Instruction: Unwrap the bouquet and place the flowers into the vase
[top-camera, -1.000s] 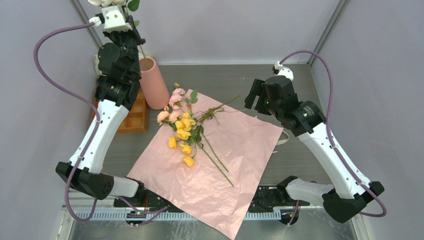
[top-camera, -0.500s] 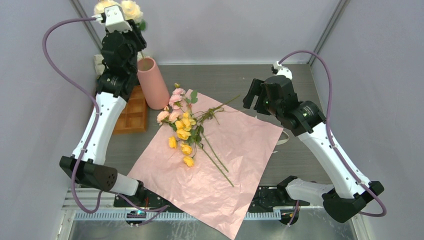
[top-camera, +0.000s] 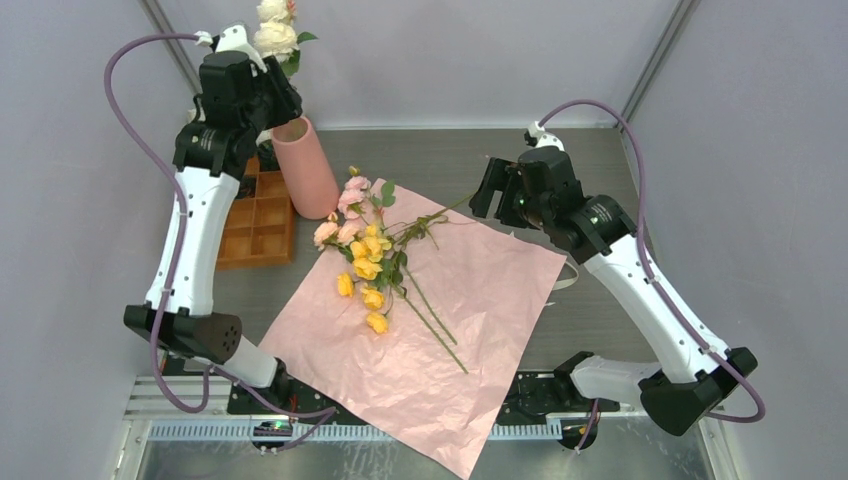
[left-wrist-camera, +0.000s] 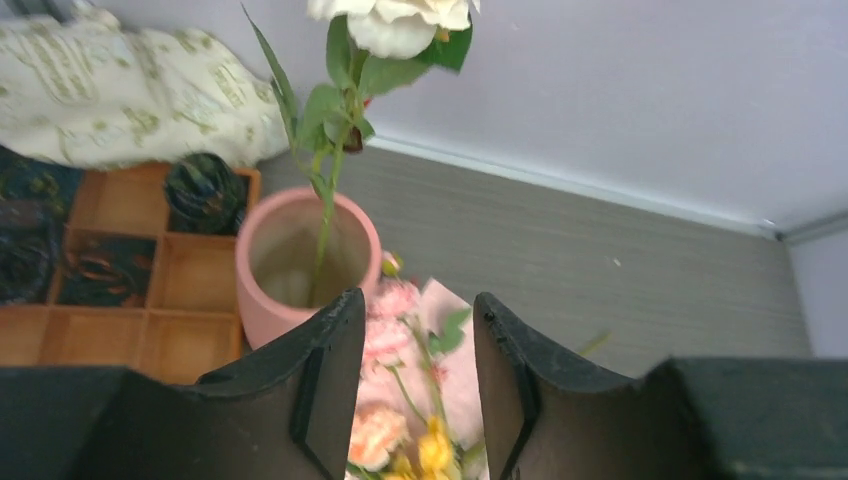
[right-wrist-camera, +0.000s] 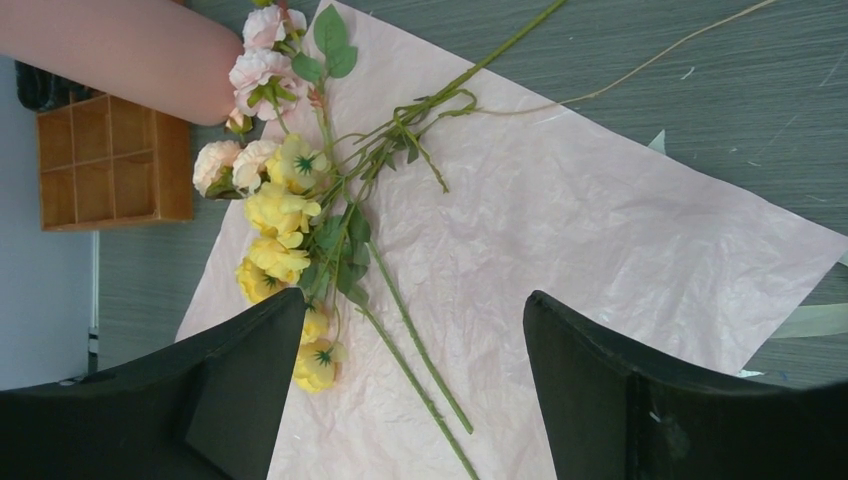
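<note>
The salmon-pink vase (top-camera: 305, 165) stands upright at the back left, and a cream-white rose (top-camera: 272, 35) rises from its mouth. In the left wrist view the rose's stem (left-wrist-camera: 330, 190) runs down into the vase (left-wrist-camera: 262, 300). My left gripper (top-camera: 275, 105) hovers just above and beside the rim, open, with nothing between its fingers (left-wrist-camera: 418, 300). The bouquet is unwrapped: pink, peach and yellow flowers (top-camera: 365, 260) lie loose on the flattened pink paper (top-camera: 470, 300). My right gripper (top-camera: 490, 195) hangs open over the paper's far corner, above the stems (right-wrist-camera: 415, 300), holding nothing.
An orange compartment tray (top-camera: 258, 220) sits left of the vase with dark bundles (left-wrist-camera: 205, 190) in it, and a patterned cloth bag (left-wrist-camera: 120, 90) lies behind it. A cream ribbon (top-camera: 568, 275) lies by the paper's right edge. Grey walls close in on both sides.
My left gripper opened and let go of the cream rose, which now stands in the vase. The left wrist moved down. My right gripper shifted slightly left.
</note>
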